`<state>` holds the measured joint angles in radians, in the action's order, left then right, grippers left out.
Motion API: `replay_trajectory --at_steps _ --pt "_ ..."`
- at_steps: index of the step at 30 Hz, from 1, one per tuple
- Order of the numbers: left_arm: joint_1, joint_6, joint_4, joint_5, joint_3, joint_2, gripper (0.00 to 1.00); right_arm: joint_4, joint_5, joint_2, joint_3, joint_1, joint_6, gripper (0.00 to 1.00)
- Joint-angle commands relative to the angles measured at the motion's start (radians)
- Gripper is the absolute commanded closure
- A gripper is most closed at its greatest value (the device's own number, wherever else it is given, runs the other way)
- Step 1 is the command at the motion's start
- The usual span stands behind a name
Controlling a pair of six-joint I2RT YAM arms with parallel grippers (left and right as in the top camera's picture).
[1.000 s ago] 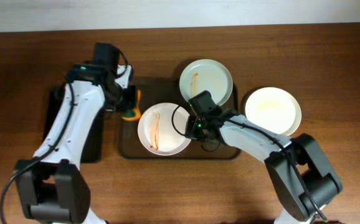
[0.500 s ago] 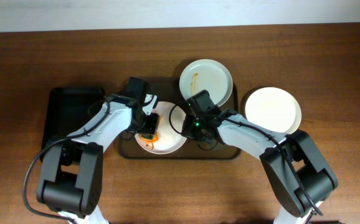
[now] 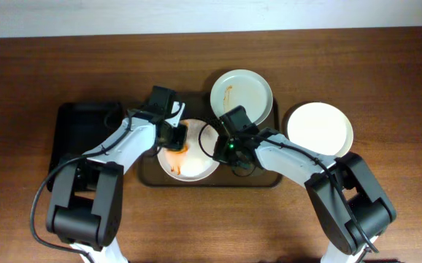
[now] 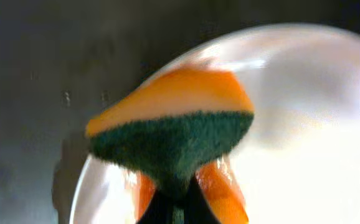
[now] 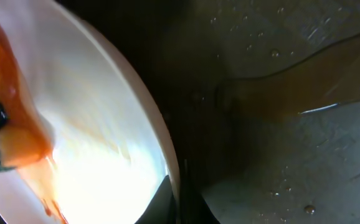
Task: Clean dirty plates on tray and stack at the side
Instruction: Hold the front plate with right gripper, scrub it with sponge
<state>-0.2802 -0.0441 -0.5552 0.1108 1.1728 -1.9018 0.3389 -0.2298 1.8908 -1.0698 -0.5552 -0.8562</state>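
Caught mid-scrub on the near plate [image 3: 196, 166], lying in the left half of the tray [image 3: 262, 177]. Clamped the sponge [image 4: 167, 137] tight in the left claw [image 3: 173, 135], orange face pressed down onto the plate's far left part, beside a smear of orange sauce [image 3: 176, 152]. Pinched the plate's right rim in the right claw [image 3: 224, 146], narrowed to about the rim's thickness, seemingly to steady it against the rubbing. Judged the wipe far from done, given the sauce spread across the white. Called next for sweeps of the sponge toward the near and right parts of the plate, kept short of the right claw on the rim, then for a lift of the wiped plate over to the right. Left the far plate [image 3: 242, 93] unwiped at the tray's far right corner, marked by a thin brown streak [image 3: 229, 93]. Found the right plate [image 3: 319, 129] plain and white on the surface [image 3: 386, 73] just right of the tray, the likely base of the stack. Noted a black tray [image 3: 87, 135] to the left, under the left arm. Crowded the middle of the tray with both arms; risked a clash there, and a brush against the far plate on the way to the stack.
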Motion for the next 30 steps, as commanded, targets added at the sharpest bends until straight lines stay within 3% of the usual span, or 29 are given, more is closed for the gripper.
replay_trajectory --at_steps 1,8,11,13,14,19,20,24,27,30 --pt "0.026 0.184 -0.185 0.219 0.009 -0.031 1.0 0.009 -0.001 0.027 -0.004 -0.001 0.01 0.96" --pt "0.025 0.278 -0.36 0.302 0.01 -0.031 1.0 0.008 -0.006 0.027 -0.004 -0.001 0.01 0.96" --pt "0.04 0.274 -0.319 0.389 0.011 -0.031 1.0 0.008 -0.015 0.027 -0.004 -0.001 0.01 0.96" --pt "0.055 0.201 -0.227 0.388 0.011 -0.031 1.0 0.008 -0.022 0.027 -0.004 -0.001 0.01 0.96" --pt "0.055 0.164 -0.172 0.362 0.011 -0.031 1.0 0.009 -0.021 0.027 -0.004 -0.001 0.01 0.96" --pt "0.054 -0.081 0.077 -0.055 0.011 -0.031 1.0 0.012 -0.021 0.027 -0.004 -0.001 0.01 0.96" --pt "0.054 -0.107 0.078 -0.129 0.011 -0.031 1.0 0.013 -0.021 0.027 -0.003 -0.001 0.013 0.96" --pt "0.054 -0.128 -0.069 -0.15 0.016 -0.031 1.0 0.013 -0.021 0.027 -0.004 -0.001 0.013 0.96" --pt "0.054 -0.119 -0.248 -0.023 0.047 -0.031 1.0 0.013 -0.022 0.027 -0.004 -0.001 0.013 0.96" --pt "0.054 -0.067 -0.312 0.349 0.055 -0.031 1.0 0.013 -0.022 0.027 -0.003 -0.001 0.013 0.96"
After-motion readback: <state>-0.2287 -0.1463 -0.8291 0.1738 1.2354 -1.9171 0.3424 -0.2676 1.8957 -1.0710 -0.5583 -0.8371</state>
